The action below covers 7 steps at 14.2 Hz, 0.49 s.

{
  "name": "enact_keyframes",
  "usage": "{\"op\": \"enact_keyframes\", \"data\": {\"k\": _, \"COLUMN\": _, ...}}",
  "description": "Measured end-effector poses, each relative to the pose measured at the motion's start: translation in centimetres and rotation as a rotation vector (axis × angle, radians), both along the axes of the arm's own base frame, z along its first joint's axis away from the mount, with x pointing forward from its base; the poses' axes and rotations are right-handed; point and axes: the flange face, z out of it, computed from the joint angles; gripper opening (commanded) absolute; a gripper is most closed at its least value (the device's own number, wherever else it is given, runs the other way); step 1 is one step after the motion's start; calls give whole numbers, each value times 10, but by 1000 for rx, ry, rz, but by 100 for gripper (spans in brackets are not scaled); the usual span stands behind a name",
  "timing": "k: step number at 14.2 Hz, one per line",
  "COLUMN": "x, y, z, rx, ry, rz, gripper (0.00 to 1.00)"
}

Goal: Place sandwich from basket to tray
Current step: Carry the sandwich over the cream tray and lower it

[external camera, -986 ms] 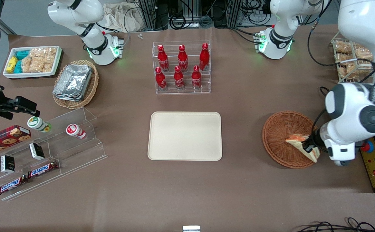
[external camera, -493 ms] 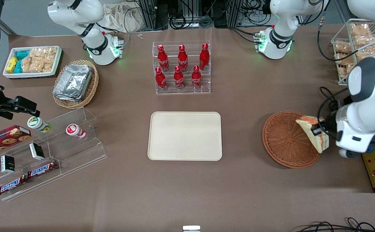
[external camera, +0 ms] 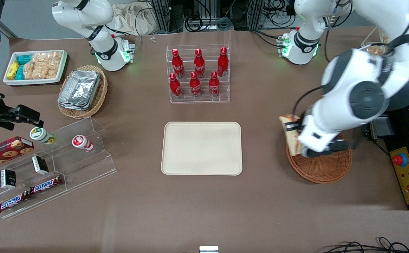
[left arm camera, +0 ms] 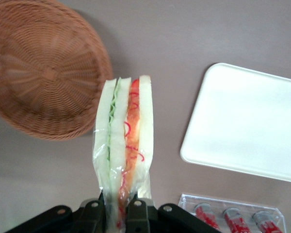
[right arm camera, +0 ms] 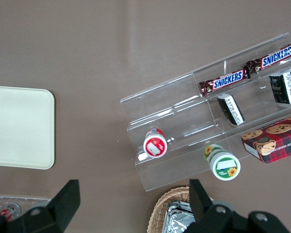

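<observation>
**Sandwich lifted clear of the basket, tray open beside it**

The gripper point(left arm camera: 117, 209) is closed on the sandwich point(external camera: 291, 135), its two black fingers point(left arm camera: 137, 213) pinching one narrow end of the plastic-wrapped wedge. In the wrist view the sandwich point(left arm camera: 123, 145) sticks straight out from the fingers, its white bread, green and orange-red layers seen edge-on. From the front it hangs in the air above the basket's rim on the side facing the tray, touching neither the wicker nor the table.

The basket point(external camera: 325, 168) sits toward the working arm's end of the table, and the arm's white wrist covers much of it. In the wrist view the basket point(left arm camera: 43, 73) holds nothing, and a band of bare brown table shows between its rim and the tray's point(left arm camera: 247, 121) rounded corner.

The tray point(external camera: 201, 148) lies flat at the middle of the table with nothing on it. Bare table runs between its short edge and the basket. The clear rack of red bottles point(external camera: 198, 73) stands farther from the front camera than the tray's long edge, with a strip of table between them. The stepped acrylic shelf point(external camera: 74, 154) lies well apart toward the parked arm's end.
</observation>
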Motion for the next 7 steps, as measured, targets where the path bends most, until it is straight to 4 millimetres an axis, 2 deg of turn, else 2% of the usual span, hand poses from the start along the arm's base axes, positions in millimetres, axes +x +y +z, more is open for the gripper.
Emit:
{"op": "enact_keyframes", "data": {"k": 3, "x": -12, "y": -63, "z": -60, "rx": -22, "ry": 21, "rz": -77, "gripper": 0}}
{"op": "enact_keyframes", "data": {"k": 7, "x": -25, "y": -124, "z": -129, "rx": -64, "ry": 29, "rz": -150, "gripper": 0}}
